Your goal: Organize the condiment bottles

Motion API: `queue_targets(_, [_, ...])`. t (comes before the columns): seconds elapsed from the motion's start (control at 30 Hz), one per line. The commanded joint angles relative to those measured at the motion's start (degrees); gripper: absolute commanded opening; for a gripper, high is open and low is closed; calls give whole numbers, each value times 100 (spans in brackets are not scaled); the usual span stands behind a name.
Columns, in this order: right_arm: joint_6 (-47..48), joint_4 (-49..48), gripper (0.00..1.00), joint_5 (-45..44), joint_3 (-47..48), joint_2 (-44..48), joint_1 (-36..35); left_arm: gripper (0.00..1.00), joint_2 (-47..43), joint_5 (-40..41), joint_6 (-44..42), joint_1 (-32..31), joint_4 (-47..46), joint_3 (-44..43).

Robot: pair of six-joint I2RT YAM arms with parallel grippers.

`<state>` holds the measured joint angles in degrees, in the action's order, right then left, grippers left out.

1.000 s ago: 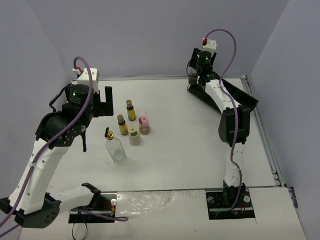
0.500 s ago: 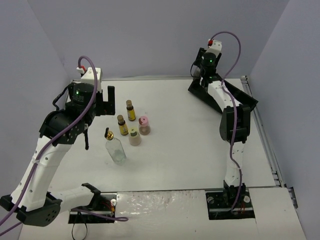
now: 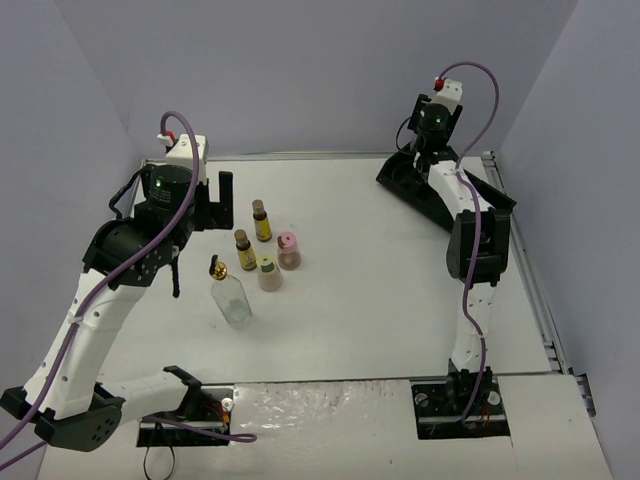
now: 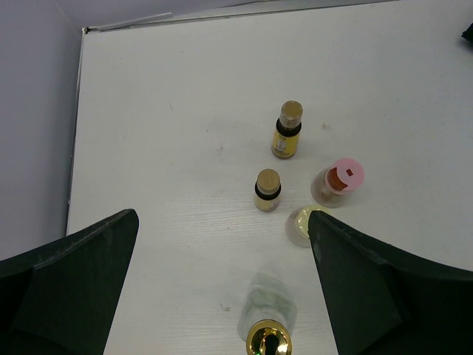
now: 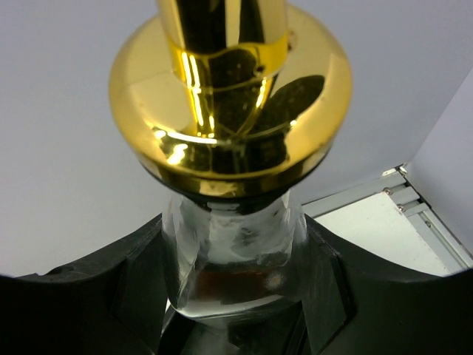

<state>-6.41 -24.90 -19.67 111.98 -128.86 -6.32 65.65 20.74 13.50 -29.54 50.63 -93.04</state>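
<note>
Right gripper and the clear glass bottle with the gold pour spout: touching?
Touching. In the right wrist view, black fingers of the right gripper press both sides of the body of the clear glass bottle.

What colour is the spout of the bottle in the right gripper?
Shiny gold spout; right wrist view shows it best.

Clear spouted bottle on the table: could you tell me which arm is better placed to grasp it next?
Left arm: jaws open above the clear spouted bottle; right arm far off, jaws shut on another spouted bottle.
</note>
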Motion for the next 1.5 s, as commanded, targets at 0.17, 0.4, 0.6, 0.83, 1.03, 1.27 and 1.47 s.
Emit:
queue_targets(0.17, [399, -1685, 0, 23, -121, 211, 78, 97, -105, -39, -84, 40, -382, -44])
queue_targets(0.4, [413, -2091, 0, 103, -587, 97, 149, 97, -113, -80, -74, 44, -447, 23])
queue_targets(0.6, [446, -2406, 0, 161, -925, 73, 186, 97, -125, -101, -55, 45, -471, 74])
queue_targets(0.83, [481, -2459, 0, 172, -1043, -11, 192, 97, -131, -116, -40, 43, -502, 118])
queue_targets(1.03, [481, -2341, 37, 140, -1130, 6, 201, 97, -161, -114, -48, 45, -492, 147])
queue_targets(1.27, [439, -2251, 82, 97, -1280, 151, 201, 97, -193, -99, -31, 45, -484, 172])
queue_targets(1.47, [433, -2208, 96, 18, -1501, 325, 192, 97, -193, -96, -31, 41, -461, 183])
